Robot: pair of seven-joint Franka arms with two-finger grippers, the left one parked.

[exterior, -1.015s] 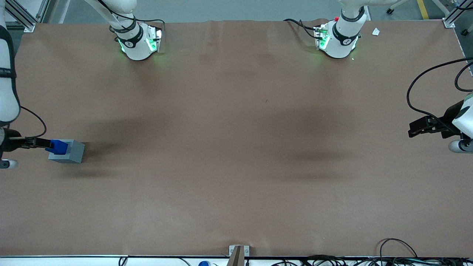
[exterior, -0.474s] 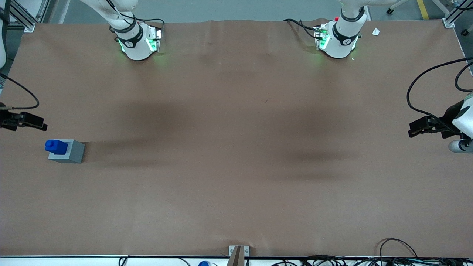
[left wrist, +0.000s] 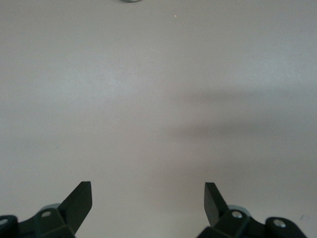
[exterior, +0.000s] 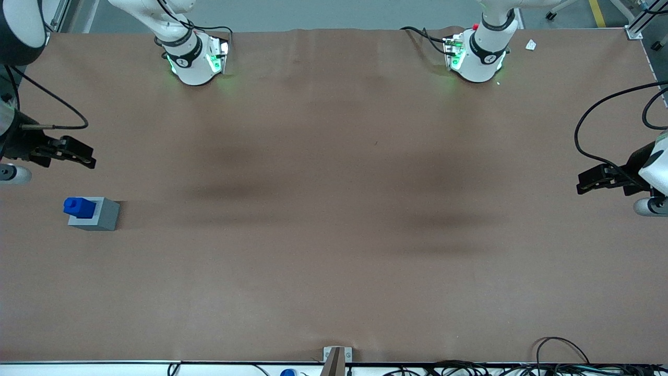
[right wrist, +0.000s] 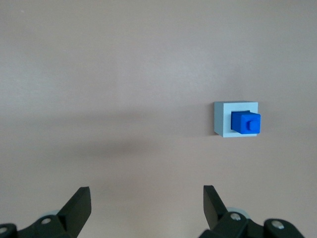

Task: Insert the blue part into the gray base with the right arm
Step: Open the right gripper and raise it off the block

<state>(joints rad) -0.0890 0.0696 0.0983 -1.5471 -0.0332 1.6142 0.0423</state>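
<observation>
The blue part (exterior: 79, 207) sits in the recess of the gray base (exterior: 102, 215), with its stud up, at the working arm's end of the table. The right wrist view also shows the blue part (right wrist: 245, 122) seated in the gray base (right wrist: 222, 119). My right arm's gripper (exterior: 86, 156) is open and empty. It hangs above the table, farther from the front camera than the base and well apart from it. Its fingertips (right wrist: 81, 198) frame bare table in the wrist view, with the gripper's middle (right wrist: 146, 196) off to one side of the base.
The brown table cover (exterior: 334, 209) runs wide toward the parked arm's end. Two white arm bases (exterior: 195, 60) stand at the table's edge farthest from the front camera. A black cable (exterior: 57, 112) loops from my wrist. A small bracket (exterior: 336, 357) sits at the near edge.
My gripper let go of the blue part, leaving it in the gray base. It rose and drew away from the front camera, then shifted a little toward the table's middle.
</observation>
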